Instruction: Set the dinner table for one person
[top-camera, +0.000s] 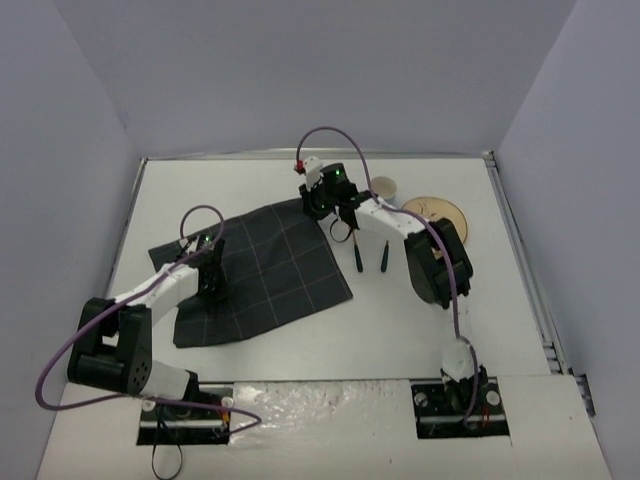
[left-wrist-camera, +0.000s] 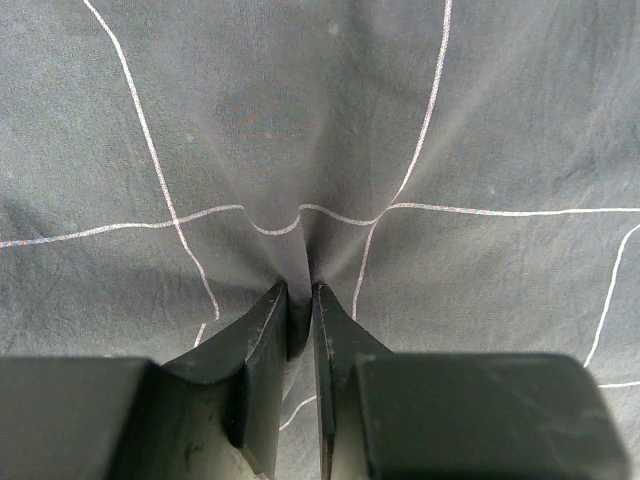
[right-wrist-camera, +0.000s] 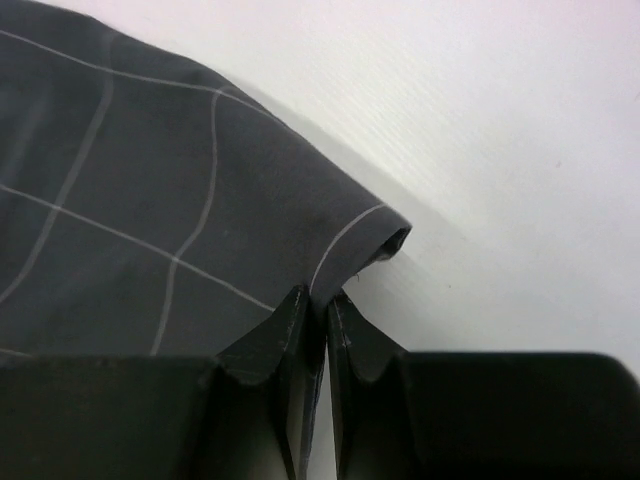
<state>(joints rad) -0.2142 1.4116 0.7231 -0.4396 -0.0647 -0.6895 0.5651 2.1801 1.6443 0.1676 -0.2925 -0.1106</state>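
White-and-black arms (top-camera: 150, 290), purple cables (top-camera: 40, 392), black fingers (left-wrist-camera: 262, 345).

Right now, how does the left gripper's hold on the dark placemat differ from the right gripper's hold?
The left gripper pinches a raised fold inside the placemat, cloth on all sides; the right gripper pinches its edge beside a curled corner, with bare dinner table next to it. From above, the left gripper is at the left side, the right gripper at the far corner. Both are closed on the cloth.
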